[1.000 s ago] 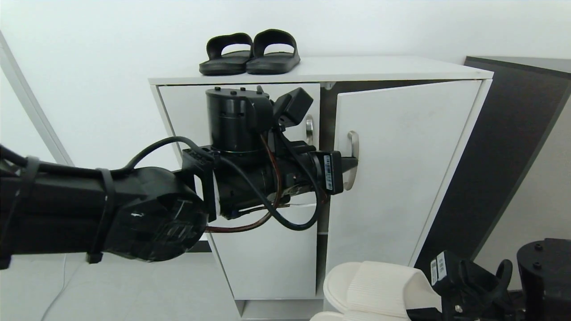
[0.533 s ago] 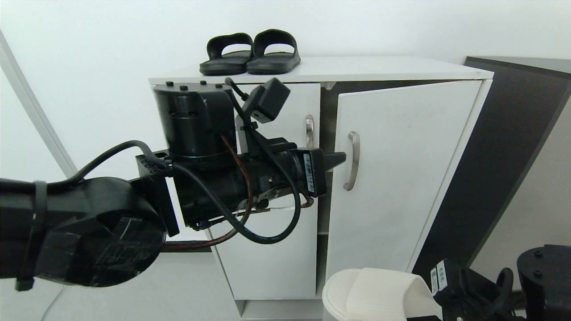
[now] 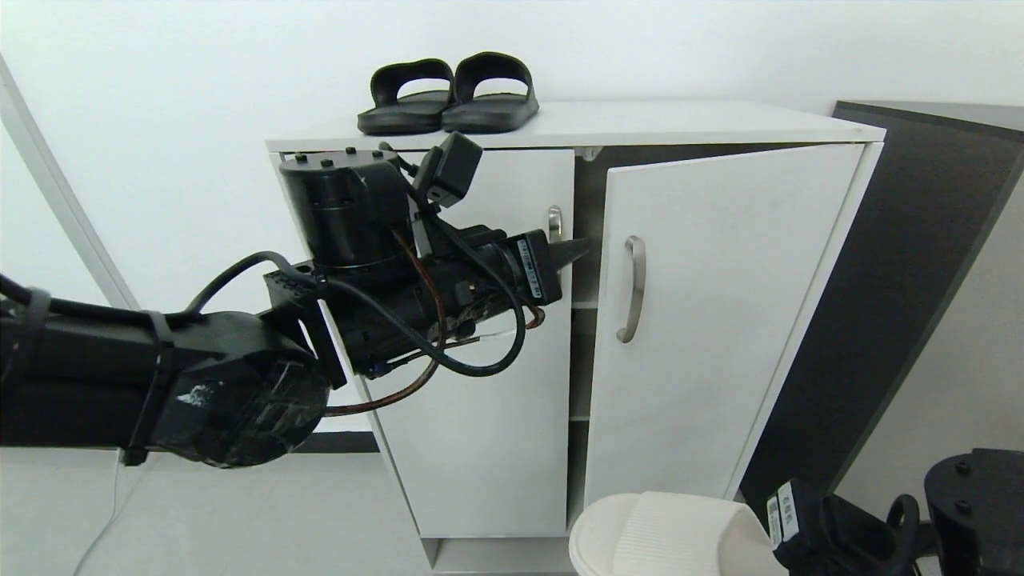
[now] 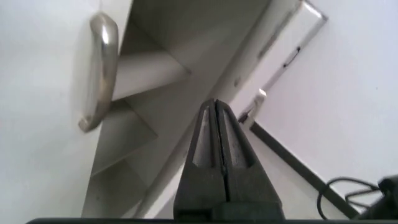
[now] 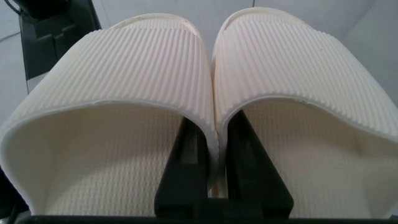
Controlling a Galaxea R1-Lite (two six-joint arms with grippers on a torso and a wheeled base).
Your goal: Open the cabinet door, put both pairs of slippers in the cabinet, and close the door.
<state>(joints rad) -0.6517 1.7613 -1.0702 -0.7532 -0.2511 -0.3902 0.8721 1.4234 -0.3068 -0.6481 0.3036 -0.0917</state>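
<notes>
The white cabinet (image 3: 704, 122) has its right door (image 3: 720, 336) ajar, with a dark gap and shelves (image 4: 146, 71) showing beside it. Its left door (image 3: 480, 448) is closed. A pair of black slippers (image 3: 448, 94) sits on the cabinet top. My left gripper (image 3: 578, 248) is shut and empty, its tip at the gap just right of the left door's handle (image 4: 99, 81) and left of the right door's handle (image 3: 634, 288). Low at the front, my right gripper (image 5: 210, 158) is shut on the inner straps of the white slippers (image 3: 664, 534), held side by side.
A dark panel (image 3: 904, 280) leans right of the cabinet. A white wall stands behind, with pale floor (image 3: 240, 520) on the left of the cabinet.
My left gripper has come off the right door's handle and moved left and up to the gap. The white slippers in my right gripper have sunk slightly.
</notes>
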